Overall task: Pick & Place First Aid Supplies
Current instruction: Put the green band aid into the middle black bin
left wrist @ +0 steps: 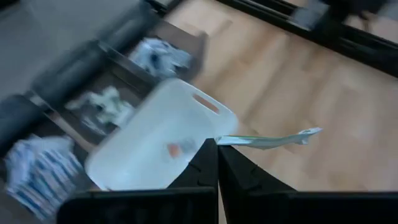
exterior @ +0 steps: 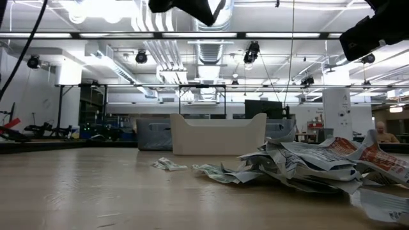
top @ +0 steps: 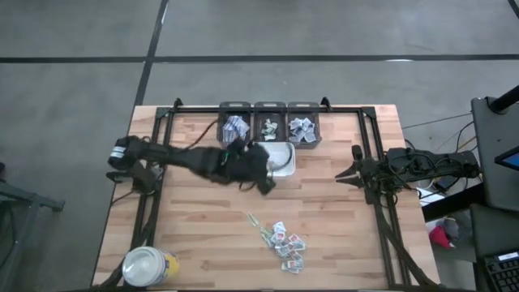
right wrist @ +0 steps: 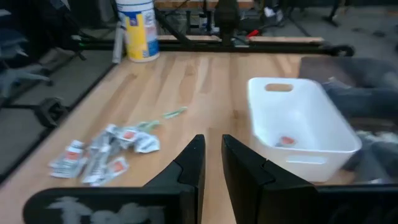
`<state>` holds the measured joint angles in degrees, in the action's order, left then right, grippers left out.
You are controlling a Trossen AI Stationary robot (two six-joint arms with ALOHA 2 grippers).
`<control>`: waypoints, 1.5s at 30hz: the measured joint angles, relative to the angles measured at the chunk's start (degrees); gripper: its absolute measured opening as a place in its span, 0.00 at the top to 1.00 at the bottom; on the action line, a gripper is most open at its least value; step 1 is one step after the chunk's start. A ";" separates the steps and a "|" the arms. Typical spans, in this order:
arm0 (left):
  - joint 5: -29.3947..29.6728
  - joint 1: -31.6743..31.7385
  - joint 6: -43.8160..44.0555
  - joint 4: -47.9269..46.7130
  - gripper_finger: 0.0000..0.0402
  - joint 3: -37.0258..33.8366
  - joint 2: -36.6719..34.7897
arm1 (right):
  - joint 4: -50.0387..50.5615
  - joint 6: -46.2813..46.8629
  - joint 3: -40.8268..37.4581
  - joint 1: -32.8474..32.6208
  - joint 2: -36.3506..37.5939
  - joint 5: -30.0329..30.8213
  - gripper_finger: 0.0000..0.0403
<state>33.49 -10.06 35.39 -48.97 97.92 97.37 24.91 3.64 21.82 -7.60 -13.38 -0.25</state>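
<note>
Left wrist view: left gripper (left wrist: 217,155), beside white tray (left wrist: 149,134), pinches one green-printed packet (left wrist: 267,139) by its edge; seemingly light, limp.

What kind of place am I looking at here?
Probably a robotics lab or workshop hall. A light wooden worktable sits on bare grey concrete floor, and beyond it the low view shows exposed silver ceiling ducts and long strip lights.
</note>
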 joint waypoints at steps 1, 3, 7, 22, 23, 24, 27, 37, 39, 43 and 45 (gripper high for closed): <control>0.02 1.50 -1.19 0.04 1.00 0.80 0.41 | 0.00 -1.15 0.00 0.00 -0.03 0.66 0.87; -0.21 4.68 -3.31 0.29 1.00 1.97 1.10 | -0.01 -3.36 0.00 0.00 -0.16 2.44 0.87; -4.78 11.79 -8.73 2.05 1.00 2.64 2.15 | -0.30 -4.47 0.00 0.00 -0.67 7.67 0.87; -20.89 32.58 -23.19 5.46 1.00 3.31 12.44 | -9.75 -5.34 0.00 0.41 -7.30 13.96 0.87; -21.08 33.32 -24.01 5.43 1.00 3.64 13.34 | -10.71 -5.32 0.00 0.65 -7.83 13.96 0.87; -21.27 33.95 -24.89 5.46 1.00 4.16 14.30 | -11.40 -5.31 0.00 0.91 -8.27 13.99 0.87; -22.07 35.12 -27.09 5.47 1.00 6.45 17.72 | -12.25 -5.32 0.00 1.78 -9.37 14.04 0.87; -23.83 36.72 -32.58 -4.48 1.00 25.51 34.15 | -12.22 -1.29 0.00 3.56 -9.91 14.39 0.87; -23.80 37.30 -32.62 -8.82 1.00 30.32 37.32 | -12.22 -0.76 0.00 3.56 -9.88 14.43 0.87; -23.78 38.56 -32.67 -14.59 1.00 37.17 42.66 | -12.18 -0.63 0.00 3.54 -9.93 14.53 0.87; -23.83 39.03 -32.64 -13.79 1.00 36.09 42.97 | -12.20 -0.62 0.00 3.54 -9.92 15.08 0.87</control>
<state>9.66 28.97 2.75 -62.76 134.01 140.34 12.71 3.02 21.82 -4.05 -23.31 14.84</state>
